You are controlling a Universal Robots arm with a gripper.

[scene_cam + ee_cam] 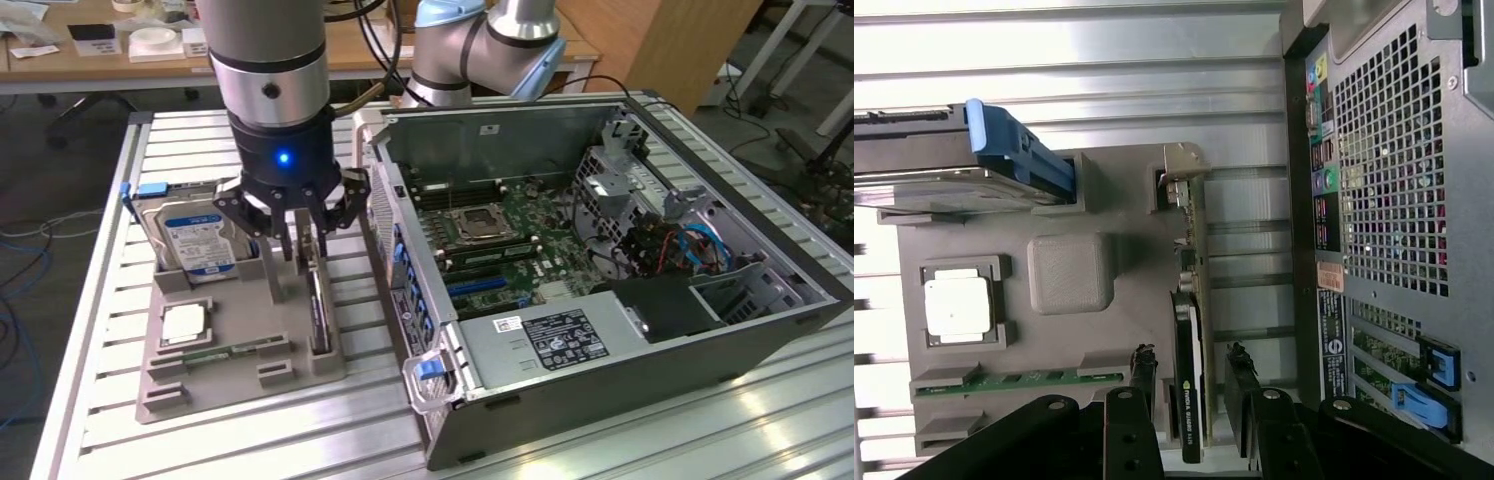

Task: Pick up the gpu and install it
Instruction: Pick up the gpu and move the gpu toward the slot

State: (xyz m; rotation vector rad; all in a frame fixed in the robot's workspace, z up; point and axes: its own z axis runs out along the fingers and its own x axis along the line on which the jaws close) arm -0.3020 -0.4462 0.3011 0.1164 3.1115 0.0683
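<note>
The pincer (296,272) is spread astride the gpu (318,312) — the card is stood on edge between its fingers, in the grey holder (227,385). The grip is best centred and squared, so the card is lifted untilted.

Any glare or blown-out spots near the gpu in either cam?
Exterior view: glare streaks on the table, none on the gpu. Wrist view: the table slats glare bright, the processor chip looks washed out white, and the gpu is evenly lit.
</note>
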